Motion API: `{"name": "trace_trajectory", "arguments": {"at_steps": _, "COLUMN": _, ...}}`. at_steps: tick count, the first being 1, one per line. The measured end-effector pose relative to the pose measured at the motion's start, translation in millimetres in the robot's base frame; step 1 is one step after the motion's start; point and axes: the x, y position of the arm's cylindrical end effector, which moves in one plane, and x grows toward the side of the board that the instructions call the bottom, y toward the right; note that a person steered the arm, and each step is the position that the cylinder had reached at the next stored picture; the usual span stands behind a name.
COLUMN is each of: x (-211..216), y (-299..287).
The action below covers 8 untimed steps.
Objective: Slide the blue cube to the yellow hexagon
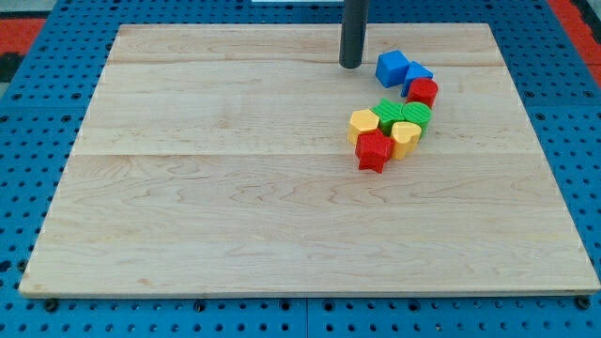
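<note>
The rod runs off the frame's top; my tip (351,66) rests just left of the blue cube (392,69), upper right of centre. There is no pincer. The yellow hexagon (363,123) sits below, partly behind a red star (374,150).

All you can see of me is one straight rod (354,33), a smooth round cylinder in dark charcoal grey, close to black. It has the same thickness along all of its visible length, and the view's top edge cuts it off. Its surface looks plain and even in tone. My tip (350,67), just to the view's left of the blue cube (392,68), ends in a flat, blunt cut of the same dark colour.
</note>
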Motion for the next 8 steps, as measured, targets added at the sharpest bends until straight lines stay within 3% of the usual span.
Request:
{"name": "trace_trajectory", "arguments": {"at_steps": 2, "x": -13.8, "y": 115.0}}
{"name": "trace_trajectory", "arguments": {"at_steps": 3, "x": -7.0, "y": 104.7}}
{"name": "trace_trajectory", "arguments": {"at_steps": 5, "x": -3.0, "y": 20.9}}
{"name": "trace_trajectory", "arguments": {"at_steps": 6, "x": -19.9, "y": 47.7}}
{"name": "trace_trajectory", "arguments": {"at_steps": 7, "x": -29.8, "y": 110.0}}
{"name": "trace_trajectory", "arguments": {"at_steps": 8, "x": -21.0, "y": 103.6}}
